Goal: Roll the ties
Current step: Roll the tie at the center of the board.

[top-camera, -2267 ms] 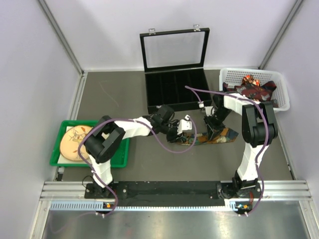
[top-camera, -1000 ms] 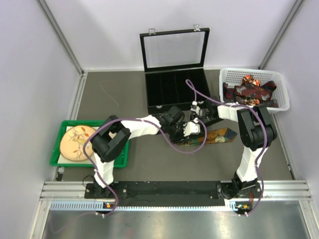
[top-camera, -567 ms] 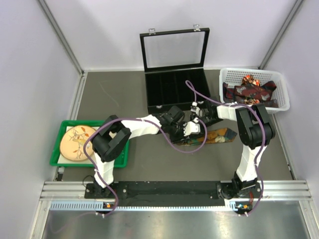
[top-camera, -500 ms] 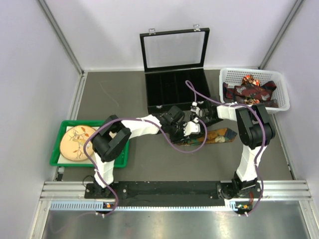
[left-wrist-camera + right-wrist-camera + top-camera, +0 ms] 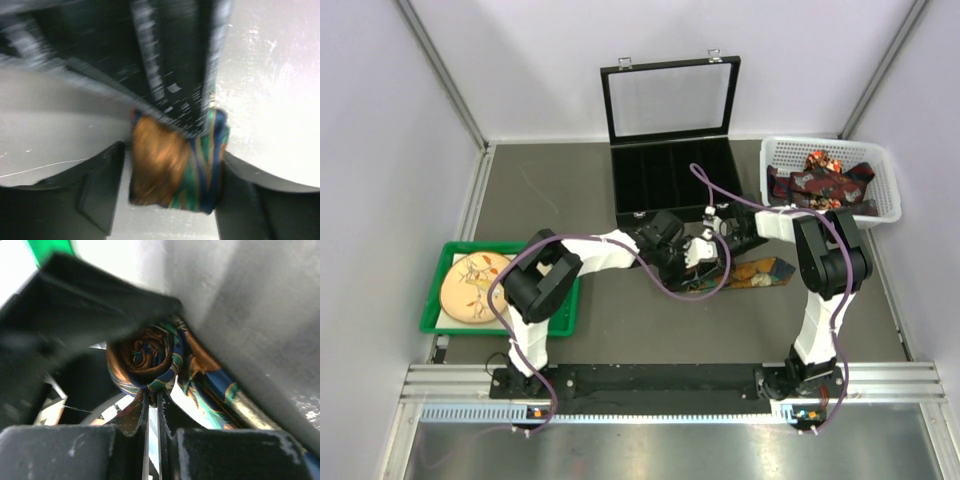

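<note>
Top view: half-rolled orange-green-blue patterned fabric tie (image 5: 765, 272) on grey tabletop (image 5: 570, 200), just before open black case (image 5: 670, 185). Left wrist: left hand (image 5: 172, 155) straddles the roll, grip lost in blur. Right wrist: right hand (image 5: 151, 402) closed at roll's edge; soft, slippery, likely unrolls, so pinch across coil.

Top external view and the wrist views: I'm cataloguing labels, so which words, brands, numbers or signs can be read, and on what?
None can be read. The black case, white basket, green tray and tie show no text; the round plate bears only a drawing.
</note>
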Motion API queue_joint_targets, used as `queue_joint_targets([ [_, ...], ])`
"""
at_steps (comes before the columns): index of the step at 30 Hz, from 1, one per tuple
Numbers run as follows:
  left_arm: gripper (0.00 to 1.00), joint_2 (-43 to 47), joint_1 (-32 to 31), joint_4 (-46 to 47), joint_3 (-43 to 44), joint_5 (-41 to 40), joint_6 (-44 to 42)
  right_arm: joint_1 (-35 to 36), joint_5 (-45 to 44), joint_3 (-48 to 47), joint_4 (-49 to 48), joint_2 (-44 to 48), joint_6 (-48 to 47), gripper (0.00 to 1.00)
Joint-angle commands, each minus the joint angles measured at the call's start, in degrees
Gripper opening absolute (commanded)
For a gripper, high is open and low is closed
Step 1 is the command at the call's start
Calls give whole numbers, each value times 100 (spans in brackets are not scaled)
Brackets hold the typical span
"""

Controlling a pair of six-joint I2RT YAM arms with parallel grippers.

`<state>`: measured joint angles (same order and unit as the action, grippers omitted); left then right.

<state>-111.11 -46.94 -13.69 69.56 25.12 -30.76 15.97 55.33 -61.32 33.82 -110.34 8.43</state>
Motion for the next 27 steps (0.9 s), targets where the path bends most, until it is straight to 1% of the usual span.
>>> queue_joint_targets([
  [1,82,396,535,471,-592,781,561,100,-1217,-20,107,-172,-465,0],
  [2,85,554,615,856,-688,1236,615,100,-1348,-20,98,-172,-482,0],
  [3,90,816,677,1042,-863,1362,668,100,-1436,-38,107,-163,-491,0],
  [4,93,932,773,1157,-926,1442,764,100,-1498,-55,98,-163,-482,0],
  [5,99,1029,817,1228,-979,1608,765,100,-1577,-64,98,-163,-482,0],
  [8,99,1442,1037,1491,-1111,1811,739,100,-1692,-108,124,-180,-473,0],
  [9,99,1669,1125,1771,-1294,1881,634,91,-1710,-143,151,-189,-465,0],
  [11,99,1951,1169,1992,-1593,1917,388,91,-1753,-178,177,-198,-473,0],
  [12,99,2005,1169,2594,-1743,1917,535,82,-1771,-213,195,-198,-491,0],
  [13,99,1988,1169,2913,-1901,1996,676,82,-1771,-222,247,-215,-508,0],
  [14,99,1788,1169,3273,-2155,2049,973,82,-1771,-223,265,-216,-509,0],
  [15,99,1655,1187,3468,-2070,2084,1272,82,-1789,-249,274,-216,-535,0],
  [16,99,1489,1196,2608,-1826,2232,1144,82,-1789,-266,309,-242,-535,0],
  [17,99,1043,1196,1913,-1171,2564,769,82,-1806,-284,344,-259,-552,0],
  [18,99,856,1196,1122,-842,2829,-44,82,-1824,-328,379,-277,-596,0],
  [19,99,758,1196,1175,-761,3005,-35,82,-1842,-345,405,-294,-605,0],
  [21,99,845,1196,2444,-1407,2920,611,82,-1921,-363,467,-321,-649,0],
  [23,99,828,1170,3858,-1882,2945,773,82,-2008,-363,502,-365,-658,0],
  [24,99,767,1117,4074,-1902,2937,1017,82,-2035,-372,520,-374,-702,0],
  [25,99,688,1099,4172,-1911,2945,1081,82,-2070,-372,529,-382,-711,0],
  [27,99,486,1020,4768,-2007,2928,1343,82,-2167,-407,572,-426,-728,0],
])
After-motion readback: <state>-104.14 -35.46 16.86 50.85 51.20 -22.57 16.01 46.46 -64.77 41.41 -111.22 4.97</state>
